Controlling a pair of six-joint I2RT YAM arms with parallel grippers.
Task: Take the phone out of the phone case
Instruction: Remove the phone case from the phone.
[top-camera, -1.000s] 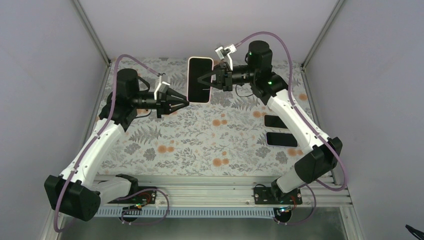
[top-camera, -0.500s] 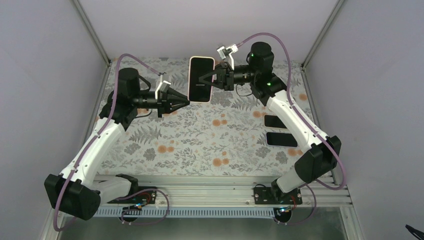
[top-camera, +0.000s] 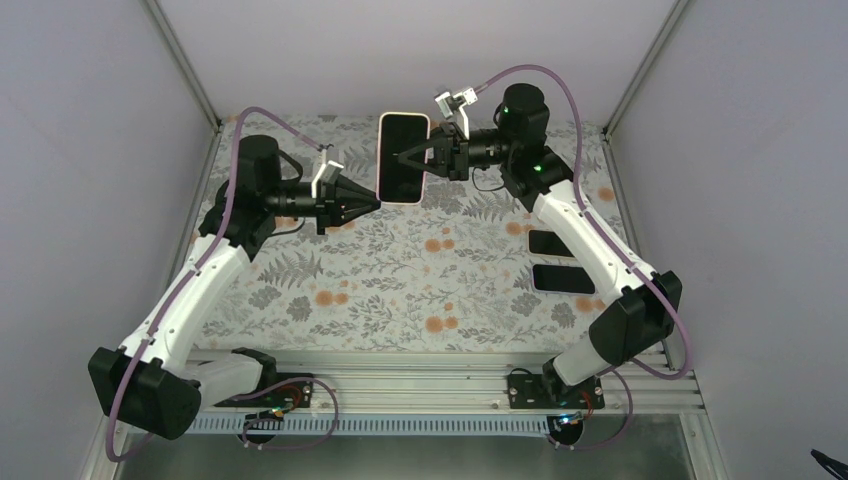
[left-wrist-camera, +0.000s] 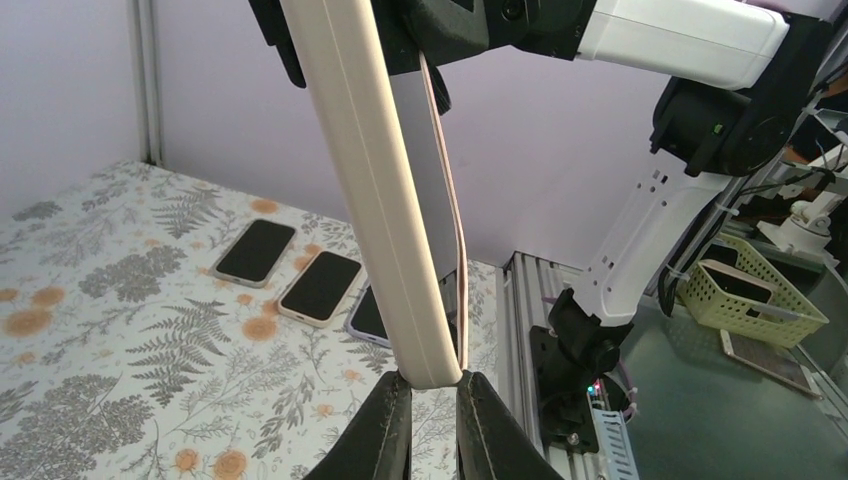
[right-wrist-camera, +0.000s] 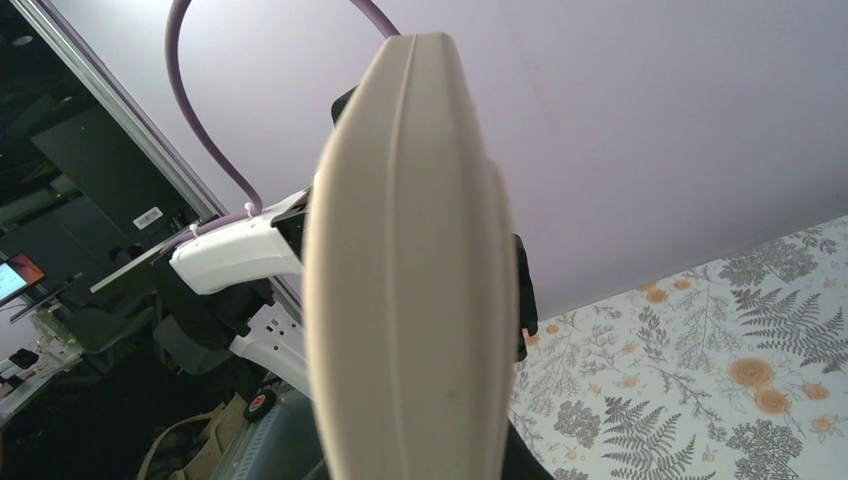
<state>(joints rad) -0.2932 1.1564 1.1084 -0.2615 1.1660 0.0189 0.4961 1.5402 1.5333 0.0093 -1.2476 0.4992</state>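
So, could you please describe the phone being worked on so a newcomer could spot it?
Above the far edge of the floral table, between the arms, the cased phone is held in the air by the right gripper, the left gripper pinching one corner. Unlike the spare phones lying flat on the right, it alone is off the table, in a cream case.

1 cased phone (top-camera: 402, 160) and 3 loose phones (left-wrist-camera: 318, 286).

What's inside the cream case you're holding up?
A black-screened phone sits in the cream phone case, its glass showing from above. Both the right hand and the left hand grip the case. The phone's back is covered by it.
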